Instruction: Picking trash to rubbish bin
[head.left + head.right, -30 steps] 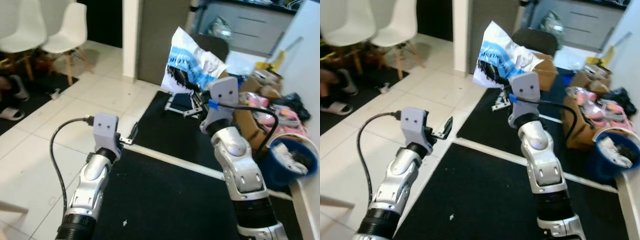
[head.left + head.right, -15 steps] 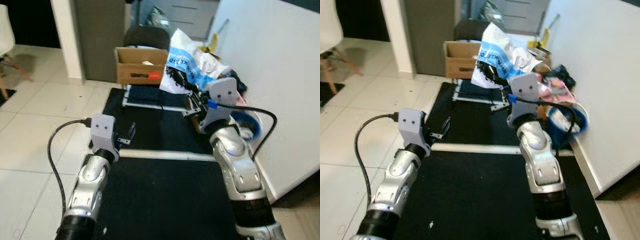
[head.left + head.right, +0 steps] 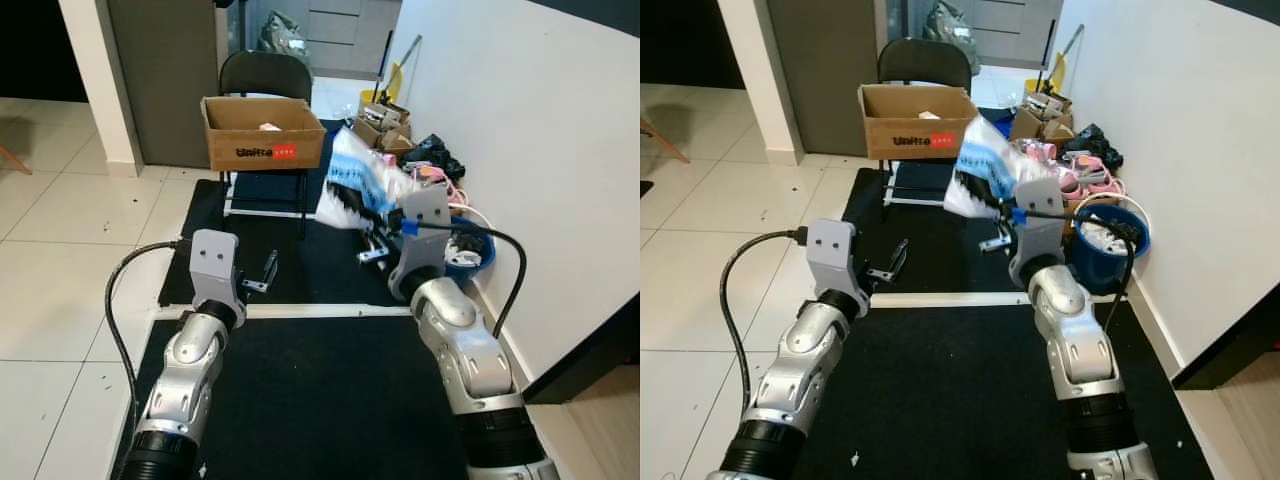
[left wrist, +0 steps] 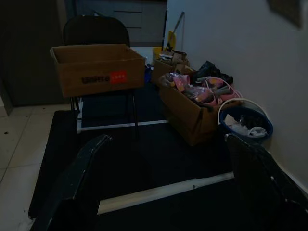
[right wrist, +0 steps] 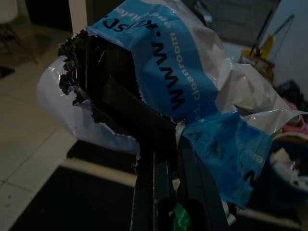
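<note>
Black mat point(image 3: 330, 400) underfoot. Right gripper point(image 3: 992, 205) clamped on crumpled blue-white bag point(image 3: 352, 190), held mid-air, bulk pointing up and forward, just before the boxed chair point(image 3: 262, 75). Left gripper point(image 3: 268, 270) spread wide, holding nothing. Blue bucket point(image 3: 1118, 262) by wall.

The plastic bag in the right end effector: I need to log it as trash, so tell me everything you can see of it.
The plastic bag is a crumpled white and blue printed film with a torn, dark-lined opening. It is pinched in the shut fingers of the right end effector and held up in the air, in front of the cardboard box on the chair.
</note>
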Tool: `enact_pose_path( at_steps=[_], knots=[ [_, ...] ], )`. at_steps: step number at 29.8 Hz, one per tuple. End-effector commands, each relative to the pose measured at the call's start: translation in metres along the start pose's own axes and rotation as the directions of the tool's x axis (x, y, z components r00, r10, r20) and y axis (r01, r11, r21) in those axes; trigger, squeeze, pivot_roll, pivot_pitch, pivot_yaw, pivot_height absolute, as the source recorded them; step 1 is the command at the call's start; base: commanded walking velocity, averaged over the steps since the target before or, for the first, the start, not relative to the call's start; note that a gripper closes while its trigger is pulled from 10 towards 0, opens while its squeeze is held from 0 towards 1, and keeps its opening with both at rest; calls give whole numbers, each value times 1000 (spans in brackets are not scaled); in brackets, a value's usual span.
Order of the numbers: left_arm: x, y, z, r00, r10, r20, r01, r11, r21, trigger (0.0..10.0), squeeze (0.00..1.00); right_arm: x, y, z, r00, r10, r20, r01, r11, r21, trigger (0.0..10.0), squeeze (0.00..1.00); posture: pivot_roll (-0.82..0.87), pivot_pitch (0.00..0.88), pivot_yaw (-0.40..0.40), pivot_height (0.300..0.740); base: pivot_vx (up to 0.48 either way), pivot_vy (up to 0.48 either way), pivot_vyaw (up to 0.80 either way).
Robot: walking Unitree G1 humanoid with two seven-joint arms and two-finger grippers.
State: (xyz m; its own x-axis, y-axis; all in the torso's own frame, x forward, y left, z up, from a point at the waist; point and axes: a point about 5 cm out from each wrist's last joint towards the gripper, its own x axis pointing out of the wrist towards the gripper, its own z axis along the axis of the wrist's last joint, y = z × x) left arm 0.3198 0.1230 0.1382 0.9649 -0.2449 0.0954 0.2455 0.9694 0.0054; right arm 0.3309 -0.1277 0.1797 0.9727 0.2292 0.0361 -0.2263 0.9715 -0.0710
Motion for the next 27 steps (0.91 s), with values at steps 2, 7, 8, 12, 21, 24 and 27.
enact_pose_path(
  at_steps=[2,7,8,12,21,24,27],
  knots=[
    [1,-6,-2,1000,-3,-13,3,1000,-4,10000,0,-5,-6,-30,991,-34,-126,31,999,-25,10000,0,-95,57,-65,740,360,0,0],
    [0,-4,-5,999,10,-34,-10,1000,-2,10000,0,-12,-8,-49,984,-38,-175,18,993,-114,10000,0,-96,59,-65,740,422,0,0],
    [0,-4,-6,999,10,-38,-10,1000,-1,10000,0,-13,-8,-49,984,-39,-176,19,994,-112,10000,0,-96,59,-65,740,442,0,0],
    [-1,-3,-12,996,9,-84,-8,1000,12,10000,0,-14,-8,-51,984,-38,-177,21,995,-96,10000,0,-95,59,-64,740,445,0,0],
    [-2,1,-18,993,26,-114,-23,999,31,10000,0,-15,-7,-58,982,-34,-184,19,997,-81,10000,0,-94,62,-61,740,449,0,0],
    [-2,3,-19,992,32,-123,-27,999,37,10000,0,-16,-7,-60,983,-31,-182,19,998,-67,10000,0,-94,63,-61,740,449,0,0],
    [-2,4,-19,991,34,-127,-29,999,41,10000,0,-17,-6,-63,982,-18,-188,8,998,-57,10000,0,-93,63,-61,740,450,0,0]
  ],
)
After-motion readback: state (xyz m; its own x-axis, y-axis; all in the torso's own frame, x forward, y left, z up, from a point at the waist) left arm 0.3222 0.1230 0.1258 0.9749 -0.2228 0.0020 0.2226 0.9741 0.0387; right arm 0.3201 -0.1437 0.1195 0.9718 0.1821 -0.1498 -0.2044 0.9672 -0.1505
